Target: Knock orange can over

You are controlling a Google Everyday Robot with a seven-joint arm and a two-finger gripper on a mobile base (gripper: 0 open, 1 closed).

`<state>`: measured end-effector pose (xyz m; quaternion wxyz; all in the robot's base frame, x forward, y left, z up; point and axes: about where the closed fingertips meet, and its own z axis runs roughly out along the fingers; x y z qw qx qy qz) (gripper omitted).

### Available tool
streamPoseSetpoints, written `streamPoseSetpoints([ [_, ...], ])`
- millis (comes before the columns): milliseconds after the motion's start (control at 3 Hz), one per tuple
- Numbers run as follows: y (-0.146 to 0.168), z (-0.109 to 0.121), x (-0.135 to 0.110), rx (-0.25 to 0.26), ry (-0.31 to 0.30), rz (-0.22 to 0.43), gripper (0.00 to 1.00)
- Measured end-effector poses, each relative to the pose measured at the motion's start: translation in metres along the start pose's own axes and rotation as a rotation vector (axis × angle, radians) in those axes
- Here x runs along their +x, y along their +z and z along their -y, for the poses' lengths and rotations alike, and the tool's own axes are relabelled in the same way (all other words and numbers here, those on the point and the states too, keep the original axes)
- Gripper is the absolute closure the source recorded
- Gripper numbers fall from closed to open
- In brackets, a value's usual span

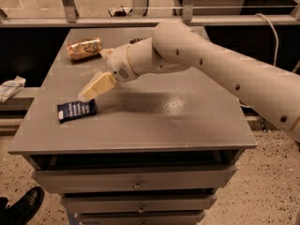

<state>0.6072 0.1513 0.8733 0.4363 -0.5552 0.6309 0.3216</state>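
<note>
Your arm stretched in from the right edge of view, above the tabletop, its thick pale forearm angled up and left toward the far side. The wrist bent down and to the left. Your hand hung over the left part of the tabletop, spread wide. The lower finger pointed down-left, tip close to the surface. The upper finger showed only as a short pale stub.
</note>
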Motion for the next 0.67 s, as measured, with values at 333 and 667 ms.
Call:
streamPoseSetpoints([
  [333,0.0018,0.0226,-0.0263,0.01,-0.079,0.021,0.0],
  [667,0.0018,0.0226,-0.0263,0.01,-0.079,0.021,0.0],
])
